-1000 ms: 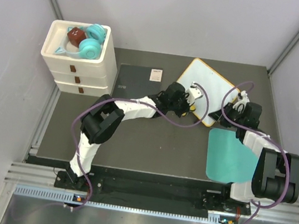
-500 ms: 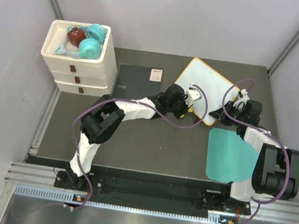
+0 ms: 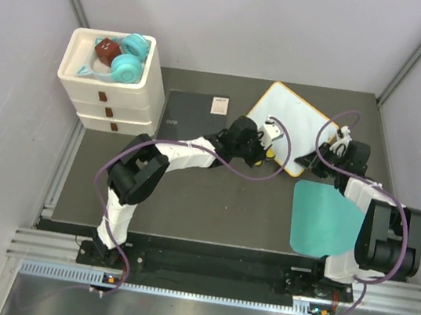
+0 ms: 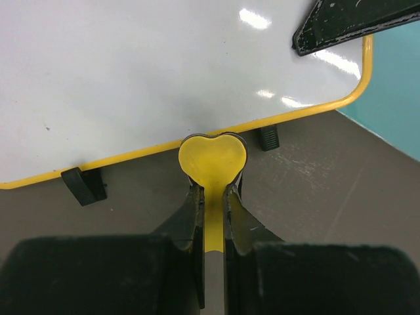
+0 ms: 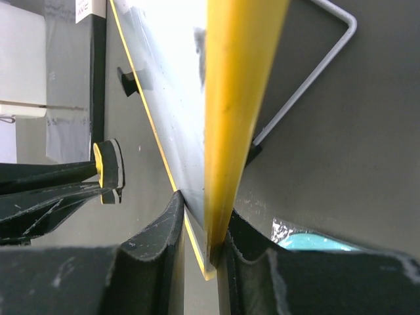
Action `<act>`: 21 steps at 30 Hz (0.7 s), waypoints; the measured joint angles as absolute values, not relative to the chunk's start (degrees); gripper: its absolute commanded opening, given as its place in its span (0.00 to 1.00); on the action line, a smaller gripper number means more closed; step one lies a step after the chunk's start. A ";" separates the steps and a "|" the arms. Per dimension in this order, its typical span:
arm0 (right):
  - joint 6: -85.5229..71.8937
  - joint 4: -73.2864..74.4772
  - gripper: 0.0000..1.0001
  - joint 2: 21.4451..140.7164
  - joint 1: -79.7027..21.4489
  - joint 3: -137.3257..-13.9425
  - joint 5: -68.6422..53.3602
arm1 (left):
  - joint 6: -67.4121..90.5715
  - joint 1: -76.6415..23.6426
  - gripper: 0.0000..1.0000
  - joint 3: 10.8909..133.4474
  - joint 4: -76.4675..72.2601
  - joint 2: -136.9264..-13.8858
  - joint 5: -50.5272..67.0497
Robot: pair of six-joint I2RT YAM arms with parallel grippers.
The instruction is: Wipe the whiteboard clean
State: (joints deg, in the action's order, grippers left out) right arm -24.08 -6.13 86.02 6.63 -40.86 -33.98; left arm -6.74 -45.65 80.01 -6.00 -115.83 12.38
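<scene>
The whiteboard (image 3: 291, 122) lies at about 1 o'clock on the bench (image 3: 189, 194), turned askew, its yellow rim resting on small black feet (image 4: 82, 186). From the left wrist its face looks almost wholly white, with only a faint speck or two, so I judge the wiping is nearly or fully done.

The right pincer (image 3: 323, 160) is clenched on the rim at the board's 4 o'clock edge, one finger on each face, steadying it. The left pincer (image 4: 213, 193) is clenched on a thin yellow heart-shaped piece (image 4: 212, 157), presumably the eraser. Its rounded end sits just at the rim on the board's 7 o'clock side, off the white face.

If any mark remains, the next move calls for carrying the heart forward over the rim, pressing it flat and sweeping across while the right arm holds firm. Otherwise both can let go.

A teal mat (image 3: 324, 218) lies at 5 o'clock from the board, and a dark grey pad (image 3: 193, 115) sits beside it at 9 o'clock. A white drawer unit (image 3: 110, 87) with teal and brown items on top stands at the bench's 10 o'clock corner. The bench is dark grey, and pale grey walls enclose it.
</scene>
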 measured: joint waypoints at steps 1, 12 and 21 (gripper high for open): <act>-24.01 -5.72 0.00 85.52 6.63 -40.84 -33.95 | -6.52 -45.65 0.00 80.01 -6.15 -115.63 12.93; -22.39 0.19 0.00 80.42 6.63 -40.99 -32.32 | -4.56 -46.09 0.00 80.01 -6.04 -115.59 13.87; -20.82 1.45 0.00 80.27 6.63 -41.34 -30.48 | -4.62 -46.13 0.00 80.01 -5.80 -115.66 13.02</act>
State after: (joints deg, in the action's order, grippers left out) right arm -20.82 1.45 80.27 6.63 -41.34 -30.48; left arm -4.62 -46.13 80.01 -5.80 -115.66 13.02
